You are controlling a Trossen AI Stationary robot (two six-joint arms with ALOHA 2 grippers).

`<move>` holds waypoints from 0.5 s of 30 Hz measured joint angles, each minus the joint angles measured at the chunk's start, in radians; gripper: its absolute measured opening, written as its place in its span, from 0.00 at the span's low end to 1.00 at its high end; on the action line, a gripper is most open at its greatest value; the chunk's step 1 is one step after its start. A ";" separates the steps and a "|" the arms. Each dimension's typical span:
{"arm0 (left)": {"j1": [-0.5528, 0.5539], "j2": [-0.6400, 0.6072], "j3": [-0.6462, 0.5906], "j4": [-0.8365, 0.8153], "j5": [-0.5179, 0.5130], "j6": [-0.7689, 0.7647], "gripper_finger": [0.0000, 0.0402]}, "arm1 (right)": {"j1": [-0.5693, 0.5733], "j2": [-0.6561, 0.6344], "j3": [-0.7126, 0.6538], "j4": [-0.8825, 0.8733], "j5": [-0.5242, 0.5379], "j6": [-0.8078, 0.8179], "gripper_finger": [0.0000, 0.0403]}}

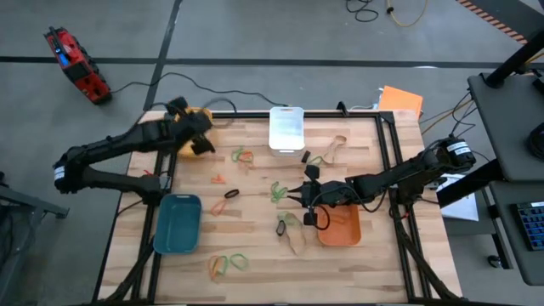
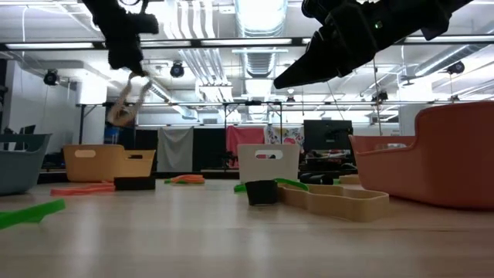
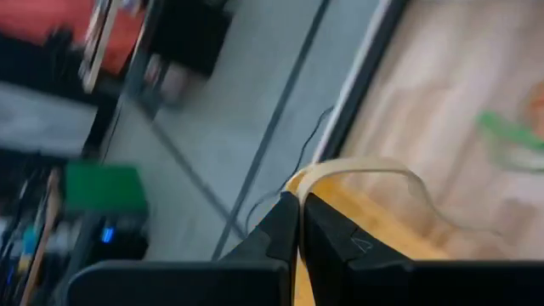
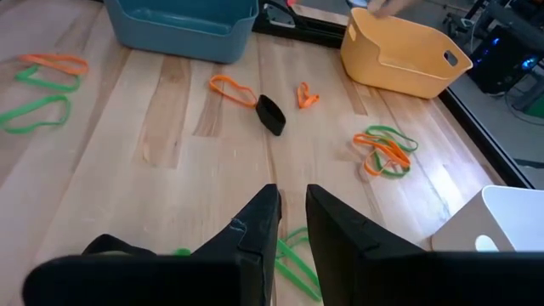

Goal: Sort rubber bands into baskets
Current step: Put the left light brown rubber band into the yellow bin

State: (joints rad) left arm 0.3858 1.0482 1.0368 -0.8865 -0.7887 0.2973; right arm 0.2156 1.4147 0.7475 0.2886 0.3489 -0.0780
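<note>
At the table's far left my left gripper [image 1: 204,143] is shut on a tan rubber band [image 3: 374,166] and stands over the yellow basket [image 1: 204,115]. In the low view it is high above the table. My right gripper [image 1: 297,196] hovers at mid-table, between the white basket [image 1: 286,129] and the orange basket [image 1: 340,228]. Its fingers [image 4: 263,217] stand a little apart with nothing between them. The teal basket [image 1: 177,223] sits near the left. Green, orange, tan and black rubber bands lie loose on the wood. My left gripper pinches one end of the tan band [image 3: 299,185] between its two fingertips, which slant downward. The rest of the loop arcs away from the tips over the yellow basket's rim [image 3: 374,229]. In the low view the band [image 2: 123,104] hangs slack below the fingers, clear of the table.
A green and orange tangle [image 1: 242,155] and a black band beside an orange one [image 4: 270,113] lie between the arms. Tan bands [image 1: 336,149] lie at the far right and others [image 1: 291,231] beside the orange basket. More green and orange bands [image 1: 226,265] lie by the near edge.
</note>
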 joint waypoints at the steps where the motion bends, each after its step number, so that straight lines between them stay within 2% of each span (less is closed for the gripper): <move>1: 0.047 -0.002 -0.003 0.008 0.001 0.010 0.00 | 0.000 0.000 0.000 0.000 0.000 0.000 0.14; 5: 0.227 -0.001 -0.021 0.070 0.022 0.036 0.00 | 0.000 0.000 0.000 0.000 0.000 -0.002 0.14; 9: 0.382 0.019 -0.038 0.102 0.140 0.039 0.00 | 0.000 0.000 0.000 0.000 0.000 -0.002 0.14; 12: 0.457 0.050 -0.039 0.102 0.200 0.019 0.00 | 0.000 0.000 -0.001 0.000 0.000 -0.002 0.14; 15: 0.483 0.083 -0.039 0.102 0.247 0.007 0.00 | 0.000 0.000 -0.006 0.000 0.000 -0.003 0.14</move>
State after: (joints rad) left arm 0.8693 1.1308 0.9977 -0.7849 -0.5419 0.3039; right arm 0.2156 1.4147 0.7412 0.2882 0.3491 -0.0805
